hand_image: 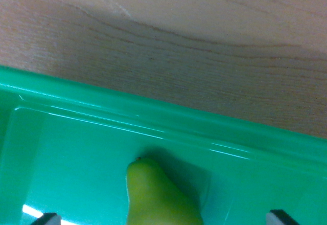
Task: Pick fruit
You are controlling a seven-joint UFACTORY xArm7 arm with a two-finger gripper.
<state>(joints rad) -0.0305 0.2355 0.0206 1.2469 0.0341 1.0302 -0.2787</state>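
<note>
A yellow-green pear [156, 194] lies inside a green plastic tray [153, 115], its stem end pointing toward the tray's far wall. Only the tips of my gripper [163, 218] show, at the bottom edge of the wrist view. One fingertip [46, 219] sits at the lower left and the other fingertip [282, 217] at the lower right. They are wide apart, so the gripper is open, with the pear between them and touching neither. The pear's lower part is cut off by the frame edge.
The tray's raised rim [214, 125] runs diagonally across the view from left to lower right. Beyond it is a wooden tabletop [204, 36] with visible grain.
</note>
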